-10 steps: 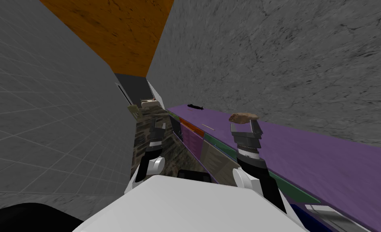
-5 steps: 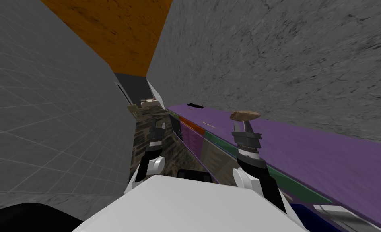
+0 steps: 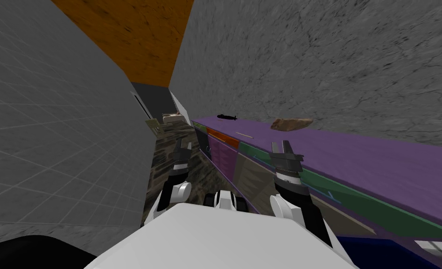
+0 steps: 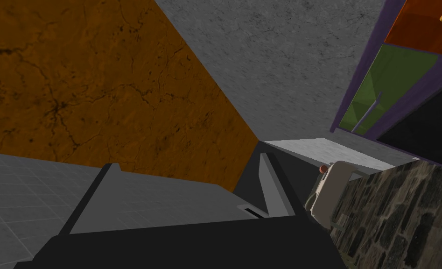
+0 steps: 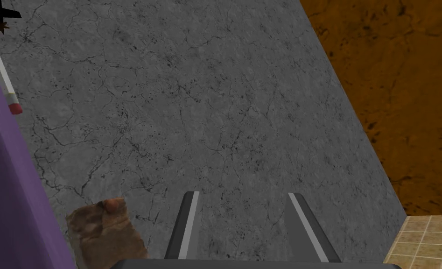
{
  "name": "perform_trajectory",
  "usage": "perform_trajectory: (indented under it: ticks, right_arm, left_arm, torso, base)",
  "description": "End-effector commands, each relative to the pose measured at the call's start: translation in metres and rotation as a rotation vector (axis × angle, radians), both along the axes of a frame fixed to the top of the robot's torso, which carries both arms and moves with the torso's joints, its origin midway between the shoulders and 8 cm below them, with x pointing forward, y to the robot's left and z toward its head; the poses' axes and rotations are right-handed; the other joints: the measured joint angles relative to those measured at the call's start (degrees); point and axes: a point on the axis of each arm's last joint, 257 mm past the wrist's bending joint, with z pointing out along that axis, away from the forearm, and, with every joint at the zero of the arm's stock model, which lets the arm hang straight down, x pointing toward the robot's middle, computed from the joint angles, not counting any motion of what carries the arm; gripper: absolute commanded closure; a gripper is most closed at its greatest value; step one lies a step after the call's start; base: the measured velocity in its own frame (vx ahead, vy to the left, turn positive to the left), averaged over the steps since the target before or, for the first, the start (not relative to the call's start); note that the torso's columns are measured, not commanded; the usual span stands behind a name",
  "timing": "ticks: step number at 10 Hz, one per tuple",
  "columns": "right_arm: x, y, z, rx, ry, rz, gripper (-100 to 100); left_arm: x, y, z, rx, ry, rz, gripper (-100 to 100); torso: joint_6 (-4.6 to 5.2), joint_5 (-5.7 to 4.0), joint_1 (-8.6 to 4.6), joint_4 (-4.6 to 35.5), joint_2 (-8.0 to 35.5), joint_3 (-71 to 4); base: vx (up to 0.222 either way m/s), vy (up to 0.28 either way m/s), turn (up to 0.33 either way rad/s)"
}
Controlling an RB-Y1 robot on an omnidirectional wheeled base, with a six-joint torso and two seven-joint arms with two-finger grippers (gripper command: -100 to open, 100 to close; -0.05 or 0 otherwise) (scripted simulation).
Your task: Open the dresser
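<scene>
Dresser (image 3: 364, 159) is recorded along the right-hand wall: purple top, with green, orange and magenta fronts. Its near end is cut off by the frame edge. The right gripper (image 3: 281, 145) is held near the front edge, fingers spread and nothing grasped; contact cannot be judged. The left gripper (image 3: 183, 145) is held over the stone-patterned floor (image 3: 164, 159), likewise open. A brown lump (image 3: 291, 123) and a small black item (image 3: 227, 116), too small to identify, are noted on top.

The dresser (image 3: 364, 154) has a flat purple top that looks smooth and dull. The grey wall (image 3: 308, 65) behind it looks like rough stone with thin cracks. The floor (image 3: 155, 163) looks like dark bumpy stones. The brown lump (image 3: 291, 123) on top looks rough.
</scene>
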Motion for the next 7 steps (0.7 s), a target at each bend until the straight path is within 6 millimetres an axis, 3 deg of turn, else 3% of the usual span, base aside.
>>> perform_trajectory:
  ticks: [1,7]
  right_arm:
    - [0.005,0.010,-0.004,-0.113,0.022,-0.012,-100]
    - [0.019,0.028,-0.018,-0.435,0.058,-0.126,-100]
  left_arm:
    - [0.000,0.000,0.000,0.000,0.001,0.000,0]
    - [0.000,0.000,0.000,0.000,0.001,0.000,0]
  torso:
    - [0.00,0.02,0.06,1.9,1.9,-4.0]
    - [-0.02,0.01,0.04,2.7,2.6,-5.4]
  base:
    - [0.012,0.046,-0.026]
    - [0.017,0.070,-0.026]
